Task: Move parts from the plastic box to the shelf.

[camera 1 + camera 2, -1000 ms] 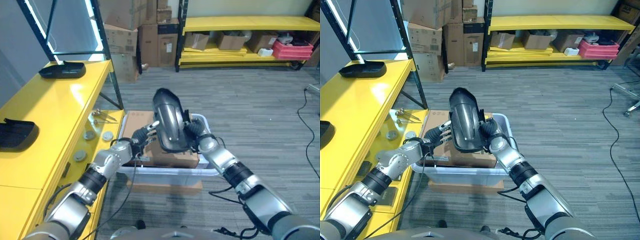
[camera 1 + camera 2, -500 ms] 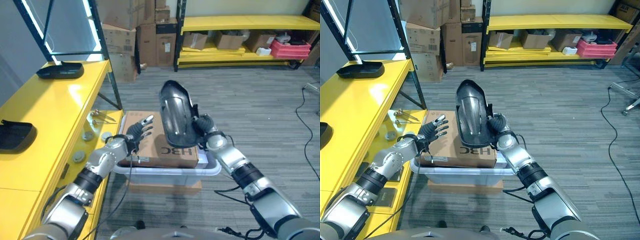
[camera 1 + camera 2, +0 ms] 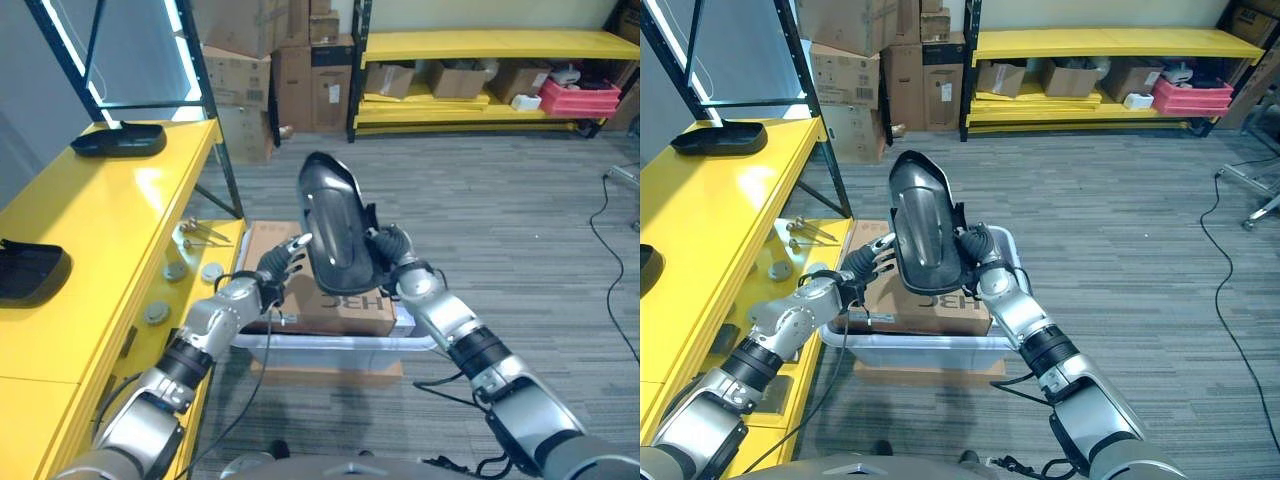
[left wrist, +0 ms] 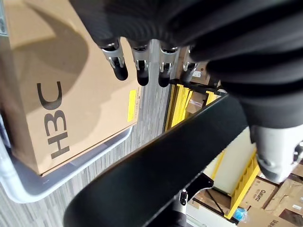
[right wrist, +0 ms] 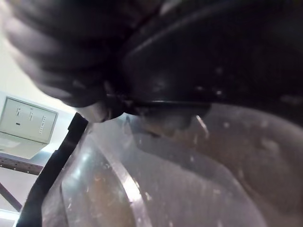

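Left hand (image 3: 272, 272) is hovering with fingers spread at 9 o'clock of the black curved part (image 3: 335, 222). Right hand (image 3: 392, 250) is clamping the part's 3 o'clock edge, holding it upright above the cardboard box (image 3: 340, 305) in the plastic box (image 3: 330, 346).

Warehouse (yellow shelving (image 3: 1110, 45), stacked cartons (image 3: 855, 75))

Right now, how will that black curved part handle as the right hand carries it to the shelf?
The black part looks rigid, holding its curve unsupported. Its glossy surface may be slippery. Held upright by the right hand low on one side, it could tip; the open left hand sits close.
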